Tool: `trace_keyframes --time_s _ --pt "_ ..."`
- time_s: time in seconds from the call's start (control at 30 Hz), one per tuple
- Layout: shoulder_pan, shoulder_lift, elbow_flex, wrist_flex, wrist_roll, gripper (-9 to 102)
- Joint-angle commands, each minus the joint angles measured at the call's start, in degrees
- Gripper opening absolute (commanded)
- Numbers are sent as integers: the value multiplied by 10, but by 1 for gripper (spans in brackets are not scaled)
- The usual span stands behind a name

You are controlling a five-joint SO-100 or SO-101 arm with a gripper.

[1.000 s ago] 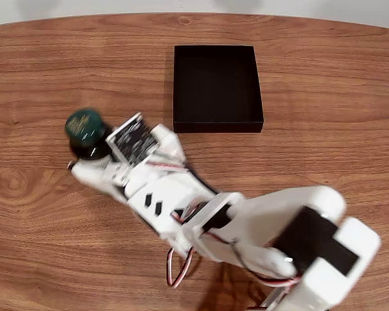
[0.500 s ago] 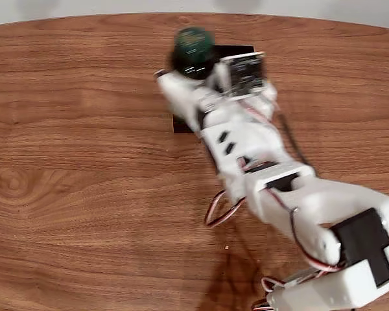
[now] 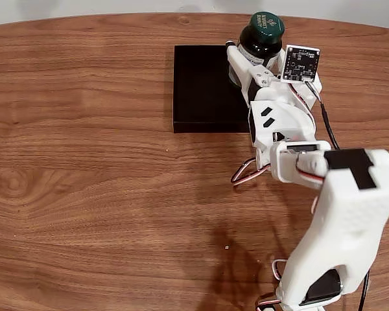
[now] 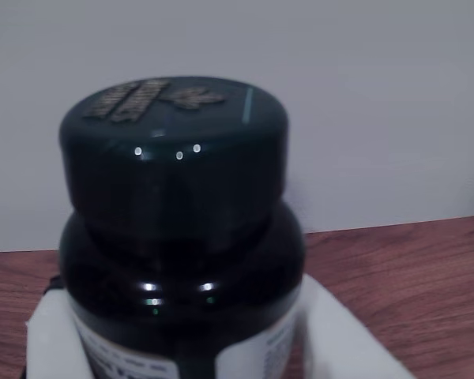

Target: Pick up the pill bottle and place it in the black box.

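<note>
End effector (image 3: pixel 249 65) clamps pill bottle (image 3: pixel 260 34), lifted above black box (image 3: pixel 204 91) far-right corner; lowering, release remain.

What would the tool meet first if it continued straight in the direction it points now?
Probably nothing soon. The tool, shut on the pill bottle, points toward the table's far edge. Past that, the wrist view shows a pale wall, though its depth is unclear.
</note>
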Motion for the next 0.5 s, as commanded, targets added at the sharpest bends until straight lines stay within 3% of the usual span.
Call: trace_keyframes --time_s 0.0,0.47 --pt "12 -18 -88 -39 3 11" --pt "-27 -106 -140 -33 27 12"
